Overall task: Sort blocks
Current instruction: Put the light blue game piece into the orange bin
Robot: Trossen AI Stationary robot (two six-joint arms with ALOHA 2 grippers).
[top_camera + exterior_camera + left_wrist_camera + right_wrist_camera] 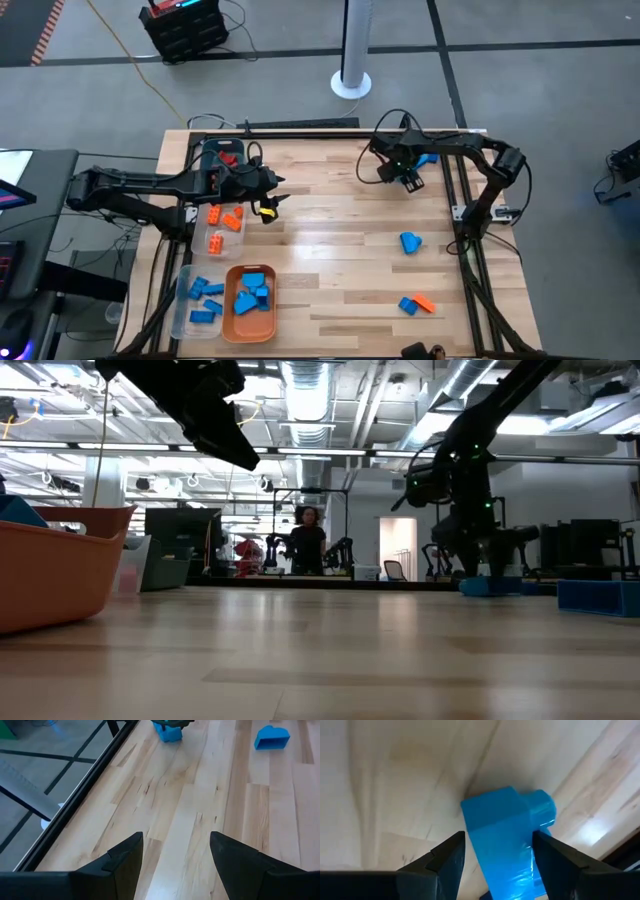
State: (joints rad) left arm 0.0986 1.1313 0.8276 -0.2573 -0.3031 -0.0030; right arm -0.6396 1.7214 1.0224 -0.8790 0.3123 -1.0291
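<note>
Far right corner of the table: we see the right gripper [409, 177] poised directly above a light blue block [507, 837], fingers apart and empty; the block lies straight ahead between the two fingers, on the wood, its long axis running roughly along the fingers' reach rather than across the gap; we judge a descent and squeeze would take it. The left gripper [268, 203] waits open and empty beside the clear bin [213, 240], well apart from this block.

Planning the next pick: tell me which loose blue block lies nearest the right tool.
The blue block at the table's far right edge, directly beside the right tool; the other loose blocks lie nearer the front.
</note>
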